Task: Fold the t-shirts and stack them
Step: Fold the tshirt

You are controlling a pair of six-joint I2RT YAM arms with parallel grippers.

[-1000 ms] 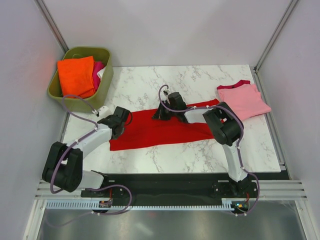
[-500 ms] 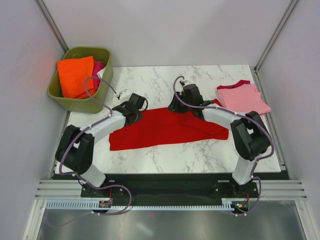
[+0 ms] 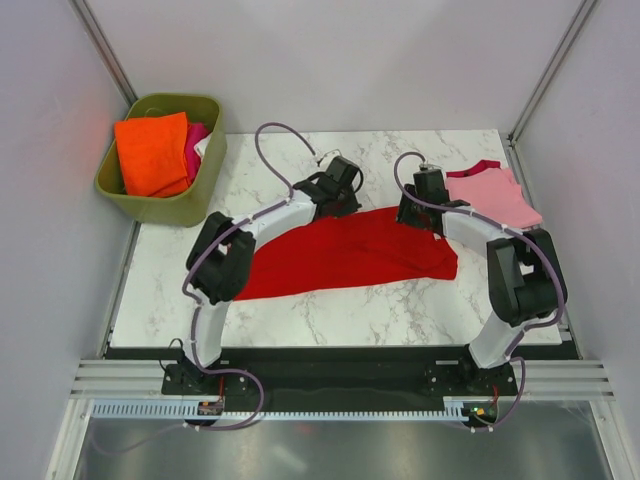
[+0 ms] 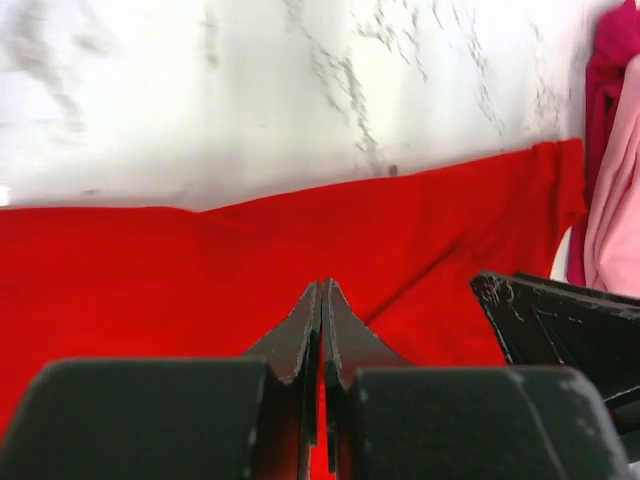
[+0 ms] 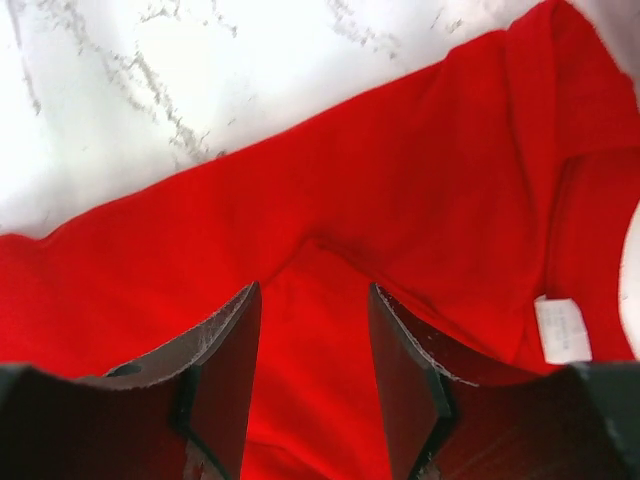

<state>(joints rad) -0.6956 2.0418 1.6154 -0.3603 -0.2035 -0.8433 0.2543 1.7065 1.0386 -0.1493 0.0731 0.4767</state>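
Left gripper [image 4: 321,288] is shut but empty above the red t-shirt [image 3: 350,250] (right gripper [image 5: 313,295] gapes, empty).

The red t-shirt [image 3: 350,250] and pink t-shirt [image 3: 492,198] are soft, matt cloth. The counter [image 3: 290,165] is smooth, glossy, white with grey marble veining. The tub [image 3: 165,207] is matt olive plastic. Fingers of the right tool [image 5: 312,295] look dark, matt, scuffed.
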